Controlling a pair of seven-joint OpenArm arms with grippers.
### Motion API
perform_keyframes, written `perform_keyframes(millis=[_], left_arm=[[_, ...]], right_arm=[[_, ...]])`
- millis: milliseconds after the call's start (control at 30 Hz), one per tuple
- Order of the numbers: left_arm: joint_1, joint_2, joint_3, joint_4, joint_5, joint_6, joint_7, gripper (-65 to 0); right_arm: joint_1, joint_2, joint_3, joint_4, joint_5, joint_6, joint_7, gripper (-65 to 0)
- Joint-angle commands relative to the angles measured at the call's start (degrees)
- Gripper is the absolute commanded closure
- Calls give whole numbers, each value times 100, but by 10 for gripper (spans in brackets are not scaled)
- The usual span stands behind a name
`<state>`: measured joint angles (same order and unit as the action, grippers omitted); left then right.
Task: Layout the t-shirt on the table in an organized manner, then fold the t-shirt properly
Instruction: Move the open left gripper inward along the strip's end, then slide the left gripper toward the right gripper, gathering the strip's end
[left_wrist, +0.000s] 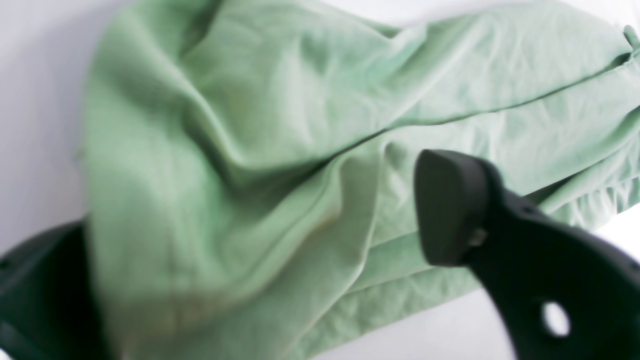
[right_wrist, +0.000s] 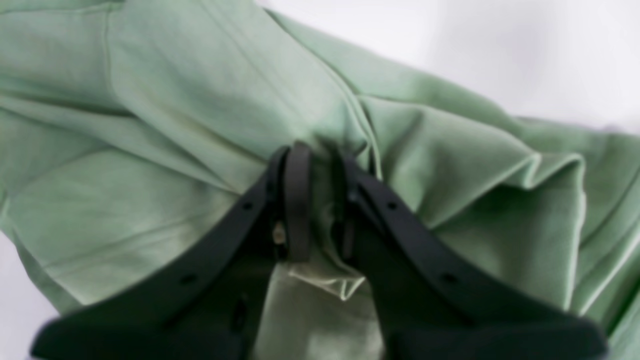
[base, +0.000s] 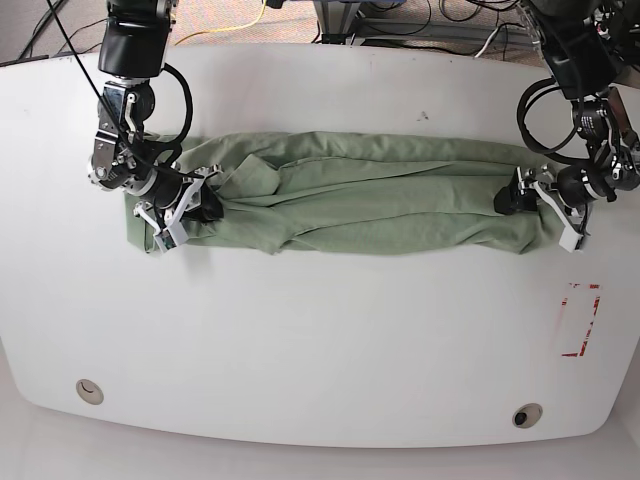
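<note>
The sage-green t-shirt (base: 350, 195) lies stretched in a long, creased band across the white table (base: 320, 350). At its left end in the base view, my right gripper (base: 200, 205) is shut on a bunched fold of the cloth. The right wrist view shows the two black fingertips (right_wrist: 297, 165) pinching that fold of the t-shirt (right_wrist: 200, 125), the right gripper (right_wrist: 320, 160) centred on it. At the band's other end my left gripper (base: 510, 198) stands wide open. In the left wrist view, the t-shirt (left_wrist: 225, 150) lies between its fingers (left_wrist: 450, 210) and drapes over the far one.
A red tape rectangle (base: 582, 320) marks the table near its right edge. Two round cable holes (base: 89, 390) (base: 526, 414) sit near the front edge. Cables (base: 400, 20) run on the floor beyond the far edge.
</note>
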<state>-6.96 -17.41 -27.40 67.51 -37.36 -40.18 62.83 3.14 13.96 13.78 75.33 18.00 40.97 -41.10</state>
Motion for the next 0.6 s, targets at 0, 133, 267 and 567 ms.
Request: perform_keyframes(millis=[0,133,267,567], left_arm=[[6,13,107,-3,163,18,262,-424],[-3,22,168,-3,163,18,253,-243],[-73,22,168,6,163,18,253,-43],[-64,5,168,630,163,18,262,0]], right_arm=[[-19,59,7,-3,-407,-97,-395,-82],[-19,59,7,-3,-407,-97,-395,-82],[-19,59,7,-3,-407,-97,-395,-82],[-37,59,7,-3,-407,-97,-395,-82]])
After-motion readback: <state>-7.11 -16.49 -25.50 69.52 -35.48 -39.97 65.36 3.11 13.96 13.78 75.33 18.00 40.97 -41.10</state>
